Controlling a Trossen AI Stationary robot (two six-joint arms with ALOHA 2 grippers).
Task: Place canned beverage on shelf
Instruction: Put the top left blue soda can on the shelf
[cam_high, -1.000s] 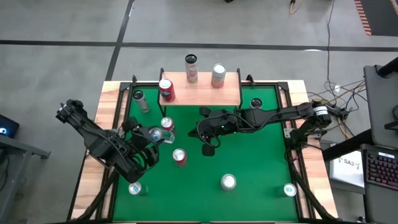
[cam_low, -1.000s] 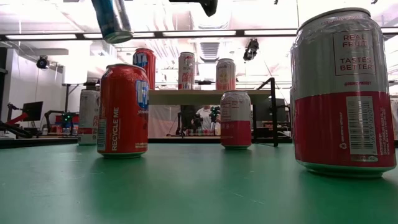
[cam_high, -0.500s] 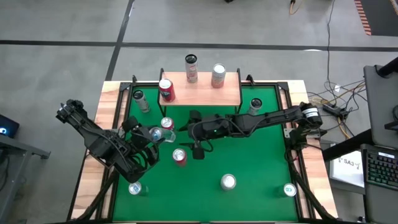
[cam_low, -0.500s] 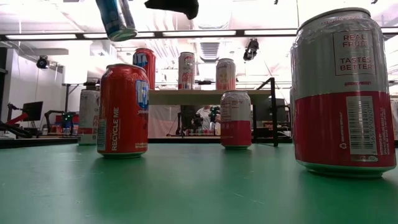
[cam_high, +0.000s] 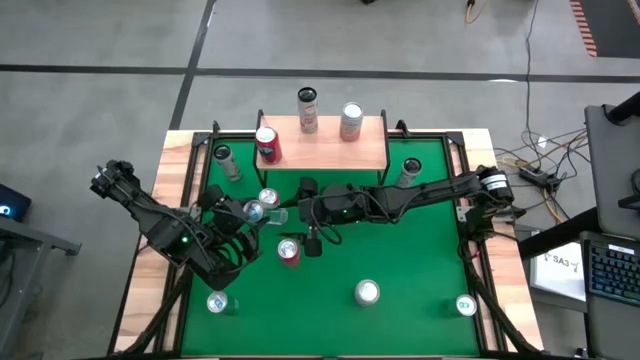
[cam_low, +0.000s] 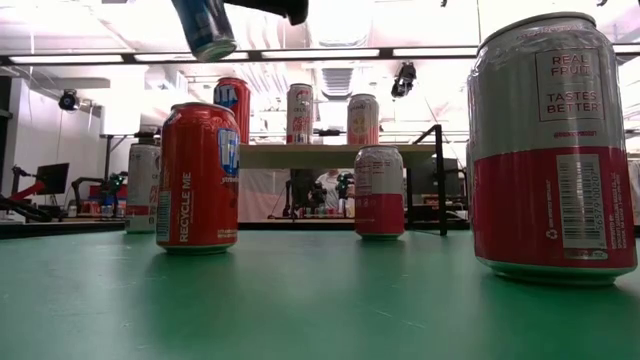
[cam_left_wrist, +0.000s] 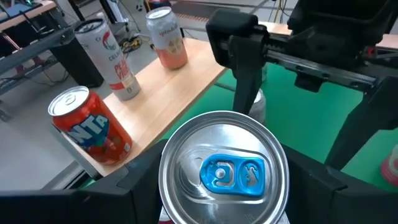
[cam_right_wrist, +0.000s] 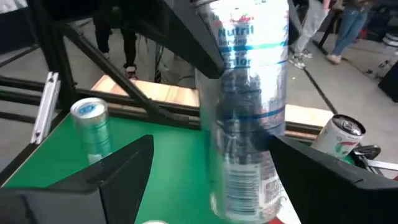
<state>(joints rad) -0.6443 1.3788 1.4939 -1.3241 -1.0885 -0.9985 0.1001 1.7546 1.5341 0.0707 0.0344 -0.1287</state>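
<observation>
Presently the left tool (cam_high: 244, 215) is hanging above the green counter (cam_high: 420, 250), its fingers closed on a silver can with a blue tab (cam_left_wrist: 224, 171). It is holding that can clear of the surface and tilted, near the top of the low view.

Left of that tool and lower, a green-topped can (cam_high: 217, 302) is standing near the counter's front edge. Beyond the tool and to its left, a silver can (cam_high: 228, 162) is standing on the counter beside the shelf's leg. Just beyond the held can, a pink-and-white can (cam_high: 268, 199) is standing upright, close to it. Between the two tools and a little nearer the front, a red can (cam_high: 288, 251) is standing on the green.

Right of the held can, the right tool (cam_high: 312, 240) is reaching in from the right side with its fingers spread wide and that can between them. In its wrist view the held can is filling the middle of the gap.

Beyond both tools, the shelf (cam_high: 330, 150) is standing at the counter's far edge, carrying a red can (cam_high: 267, 145), a tall slim can (cam_high: 307, 108) and a pink-banded can (cam_high: 350, 120), all upright. The red one is standing between the held can and the rest of the wooden top.

Right of the right tool, a dark-topped can (cam_high: 410, 170) is standing under the right arm. A silver can (cam_high: 367, 292) and a green-topped can (cam_high: 466, 305) are standing near the front.

Grey floor is surrounding the wood-bordered counter, with cables (cam_high: 530, 150) trailing at the right.
</observation>
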